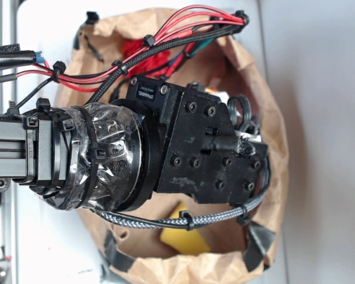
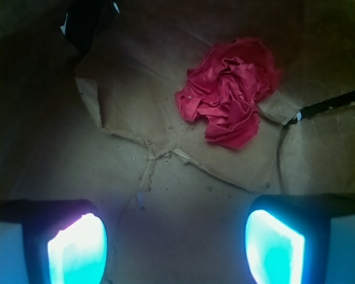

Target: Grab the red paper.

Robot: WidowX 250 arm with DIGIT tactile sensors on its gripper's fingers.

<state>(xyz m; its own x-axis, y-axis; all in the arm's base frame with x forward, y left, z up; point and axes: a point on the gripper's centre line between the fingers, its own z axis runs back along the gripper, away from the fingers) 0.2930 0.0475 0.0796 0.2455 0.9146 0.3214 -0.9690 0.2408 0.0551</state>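
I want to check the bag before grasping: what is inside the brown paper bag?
Inside the brown paper bag: the red paper on its torn floor, and a yellow sponge. The arm covers the rest.

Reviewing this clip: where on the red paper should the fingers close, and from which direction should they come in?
Grip the red paper across its bunched middle, coming straight down from above. It lies as a loose, creased wad on the brown bag floor, with open floor around it, so the raised folds give the fingers something to pinch. The gripper is open, and the paper sits ahead of it and to the right in the wrist view, so it probably needs shifting first.
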